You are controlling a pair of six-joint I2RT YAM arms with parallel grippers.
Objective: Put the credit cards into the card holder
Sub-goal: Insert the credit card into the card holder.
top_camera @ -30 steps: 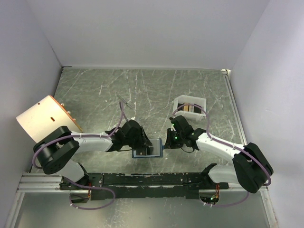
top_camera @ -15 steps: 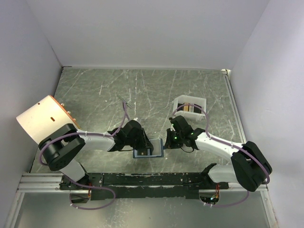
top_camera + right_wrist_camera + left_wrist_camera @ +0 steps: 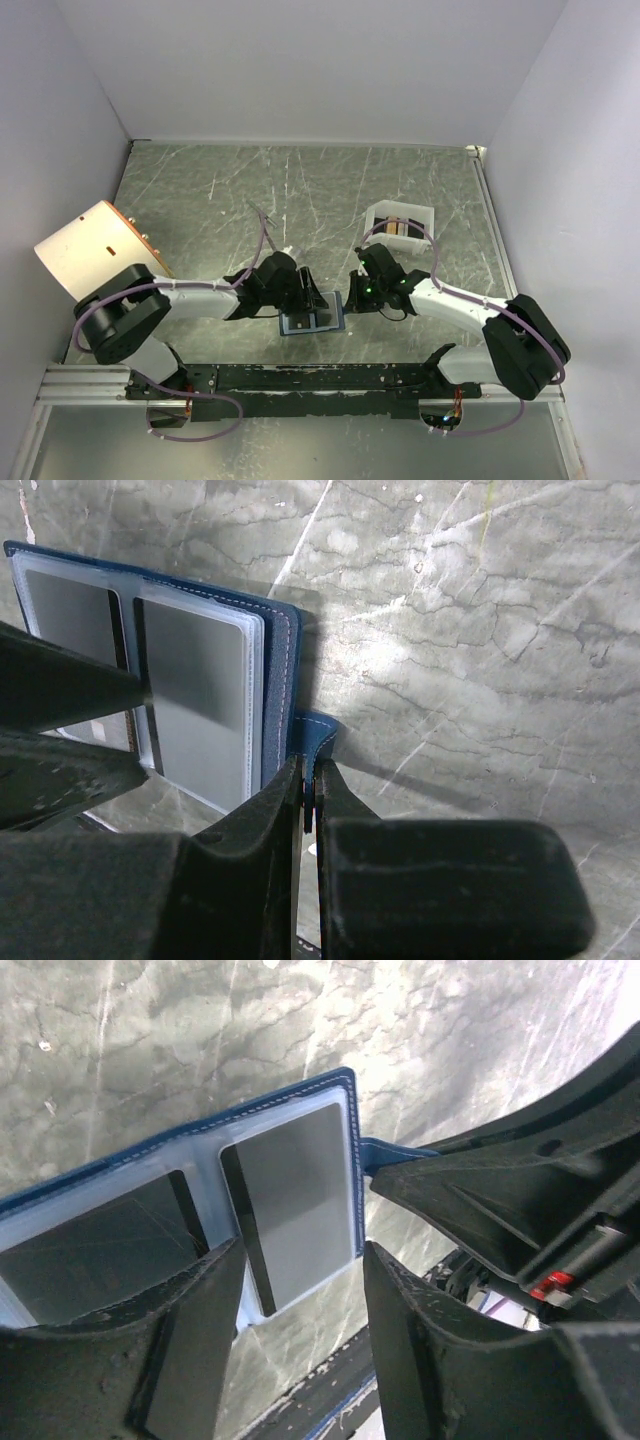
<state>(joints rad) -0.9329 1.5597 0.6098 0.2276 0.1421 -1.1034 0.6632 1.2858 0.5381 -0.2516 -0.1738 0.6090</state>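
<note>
The dark blue card holder [image 3: 316, 317] lies open on the table between the two grippers. In the left wrist view its clear pockets [image 3: 210, 1175] hold a grey card [image 3: 295, 1200] and a dark card [image 3: 100, 1250]. My left gripper [image 3: 300, 1310] is open just above the holder's near edge, with nothing between its jaws; from above it [image 3: 300, 297] is at the holder's left. My right gripper [image 3: 310, 780] is shut on the holder's blue snap tab [image 3: 320, 732], at the holder's right side [image 3: 352, 298]. More credit cards [image 3: 398, 228] stand in the white tray.
The white box-like tray [image 3: 380, 215] stands behind the right gripper. A cream-coloured object [image 3: 95, 250] sits at the table's left edge. The black rail [image 3: 300, 378] runs along the near edge.
The left gripper has edged slightly right over the holder, and the holder has turned a little. The right gripper keeps its hold on the tab.
</note>
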